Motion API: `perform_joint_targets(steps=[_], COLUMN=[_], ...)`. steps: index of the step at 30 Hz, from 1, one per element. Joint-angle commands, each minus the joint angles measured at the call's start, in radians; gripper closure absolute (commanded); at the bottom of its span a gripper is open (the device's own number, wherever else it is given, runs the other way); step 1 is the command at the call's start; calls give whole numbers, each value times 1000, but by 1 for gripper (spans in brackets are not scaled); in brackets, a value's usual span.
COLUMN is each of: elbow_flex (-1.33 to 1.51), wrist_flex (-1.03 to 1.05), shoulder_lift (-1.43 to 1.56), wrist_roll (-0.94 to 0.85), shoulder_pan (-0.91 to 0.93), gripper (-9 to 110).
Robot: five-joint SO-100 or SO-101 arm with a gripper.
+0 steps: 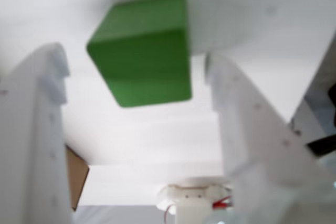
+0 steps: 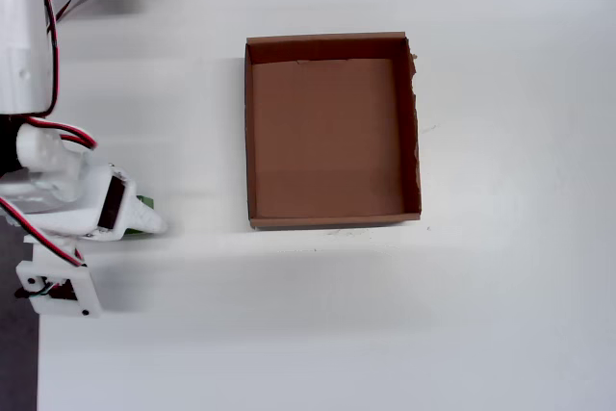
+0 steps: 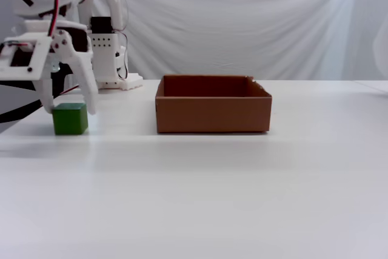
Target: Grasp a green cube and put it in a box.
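In the fixed view, you saw the green cube (image 3: 70, 119) resting on the white table (image 3: 200, 192) at the left of the frame, well apart from the box (image 3: 212, 113) near the centre. The gripper (image 3: 68, 108) stood directly over the cube, its two white fingers spread and reaching down on either side of the block's top. Neither finger appeared to press against the cube, though the angle made contact hard to rule out.

In the wrist view, the green cube (image 1: 143, 51) filled the upper centre of the frame, blurred by closeness. The fingers (image 1: 37, 140) ran up the left and right edges, clearly apart, with open table surface showing between each finger and the block. A brown corner of the box (image 1: 76, 174) showed at the lower left.

In the overhead view, the arm (image 2: 67, 204) covered most of the cube; only a green sliver (image 2: 144, 203) was visible at the left edge of the frame. The box (image 2: 248, 132) lay to the right of it, in the upper centre, with nothing on its brown floor.
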Motion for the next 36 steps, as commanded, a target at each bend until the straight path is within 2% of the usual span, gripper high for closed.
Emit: perform_joint_targets(steps=[1,36], elbow_flex=[-52,-52], wrist_flex=[-17,-44], shoulder_lift=[8,-60], wrist_roll=[-18,-8], shoulder_pan=[-11,-29], gripper=[72,82])
